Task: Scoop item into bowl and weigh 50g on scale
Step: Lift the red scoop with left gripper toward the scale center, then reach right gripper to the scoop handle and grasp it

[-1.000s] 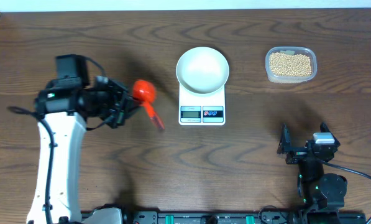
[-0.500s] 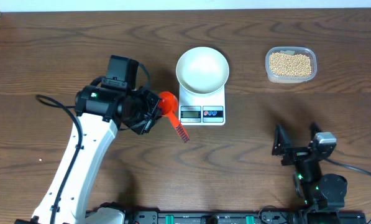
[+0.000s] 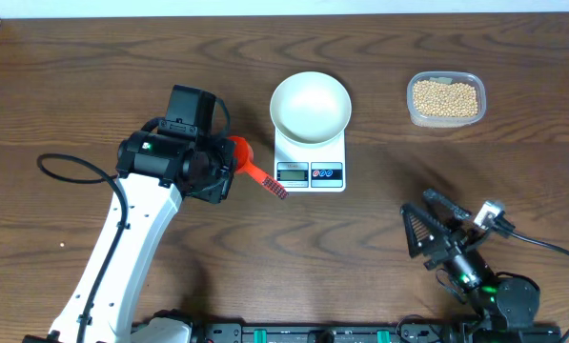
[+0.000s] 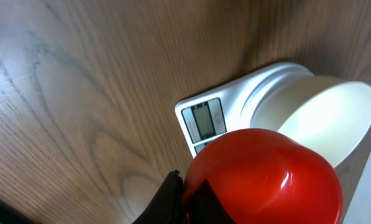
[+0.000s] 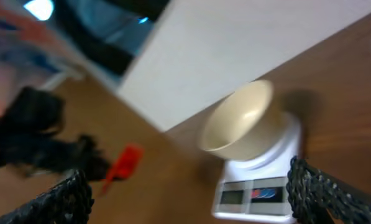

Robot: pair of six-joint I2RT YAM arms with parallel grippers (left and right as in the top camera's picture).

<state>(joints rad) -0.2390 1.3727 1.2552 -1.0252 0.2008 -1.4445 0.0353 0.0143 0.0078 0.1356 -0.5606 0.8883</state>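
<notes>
Just left of the scale [image 3: 310,173], the left end effector [image 3: 225,164] pinches a red scoop [image 3: 238,151], its handle pointing near-right. The white bowl [image 3: 310,105] sits on the scale. Beans [image 3: 444,97] lie in a clear tub [image 3: 444,122] far right on the desk [image 3: 122,57]. The right end effector [image 3: 419,208], near right, is spread wide.

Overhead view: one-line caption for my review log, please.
Left hand holds a red scoop beside the scale carrying an empty white bowl; beans sit in a clear tub to the right.
</notes>
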